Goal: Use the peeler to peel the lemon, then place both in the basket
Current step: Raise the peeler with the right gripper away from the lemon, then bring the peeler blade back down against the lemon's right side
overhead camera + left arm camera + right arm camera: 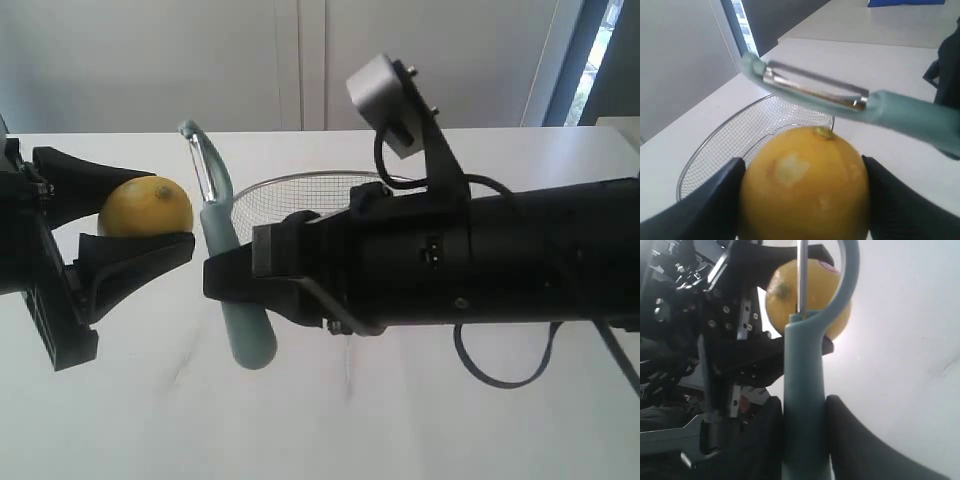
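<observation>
My left gripper (165,215) is shut on the yellow lemon (146,208), held above the white table at the left; the black fingers (715,200) press both its sides. A pale shine of light shows on the lemon (805,185). My right gripper (225,278) reaches in from the right and is shut on the teal handle of the peeler (228,270). The peeler stands upright right beside the lemon, apart from it. Its metal blade (815,90) hangs just beside the lemon. The peeler (805,390) is to the right of the lemon (812,295). The wire basket (268,196) lies behind my right arm.
The white table (330,420) spreads in front and to the right. My right arm (470,260), with its camera mount, covers most of the basket (740,135). A pale wall and a window strip (598,50) are at the back.
</observation>
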You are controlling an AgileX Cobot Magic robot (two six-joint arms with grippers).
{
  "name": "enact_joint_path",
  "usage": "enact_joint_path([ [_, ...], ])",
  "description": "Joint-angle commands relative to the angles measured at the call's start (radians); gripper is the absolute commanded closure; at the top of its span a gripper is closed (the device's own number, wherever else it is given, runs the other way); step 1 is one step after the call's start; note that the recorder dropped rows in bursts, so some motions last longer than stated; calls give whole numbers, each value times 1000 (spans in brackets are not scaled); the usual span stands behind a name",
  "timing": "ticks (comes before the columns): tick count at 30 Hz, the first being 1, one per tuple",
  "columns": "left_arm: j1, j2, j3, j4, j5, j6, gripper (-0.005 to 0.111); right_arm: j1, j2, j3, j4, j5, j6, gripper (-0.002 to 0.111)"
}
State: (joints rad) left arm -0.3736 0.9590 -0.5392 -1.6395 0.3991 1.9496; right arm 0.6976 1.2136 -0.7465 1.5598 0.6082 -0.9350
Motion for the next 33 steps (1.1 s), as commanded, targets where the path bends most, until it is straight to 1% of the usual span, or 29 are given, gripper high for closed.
enact_joint_path([
  [1,-2,-4,-6,-31,14,-5,107,6,-86,2,-53,4,-3,108],
  [7,-2,-4,-6,-31,19,-5,107,6,-214,2,-162,-21,3,108],
  [9,-2,-4,-6,-31,19,-5,107,6,-248,2,-213,-45,43,108],
  [11,-2,-4,-6,-31,21,-5,107,6,-270,2,-323,-93,136,108],
  [13,-2,-4,-6,-31,23,-5,107,6,-274,2,-472,-135,273,108],
  [16,-2,-4,-6,-31,23,-5,107,-1,-250,2,-742,-171,504,108],
  [18,-2,-4,-6,-31,25,-7,107,-1,-222,2,-848,-186,609,108],
  [19,-2,-4,-6,-31,28,-7,107,-1,-204,2,-862,-191,618,108],
  [25,-2,-4,-6,-31,62,-7,107,-1,-63,2,-858,-208,621,108],
  [28,-2,-4,-6,-31,74,-7,107,-1,26,2,-805,-219,610,108],
  [31,-2,-4,-6,-31,74,-7,107,-1,97,2,-632,-203,455,108],
  [33,-2,-4,-6,-31,74,-7,107,-1,136,2,-413,-156,255,108],
])
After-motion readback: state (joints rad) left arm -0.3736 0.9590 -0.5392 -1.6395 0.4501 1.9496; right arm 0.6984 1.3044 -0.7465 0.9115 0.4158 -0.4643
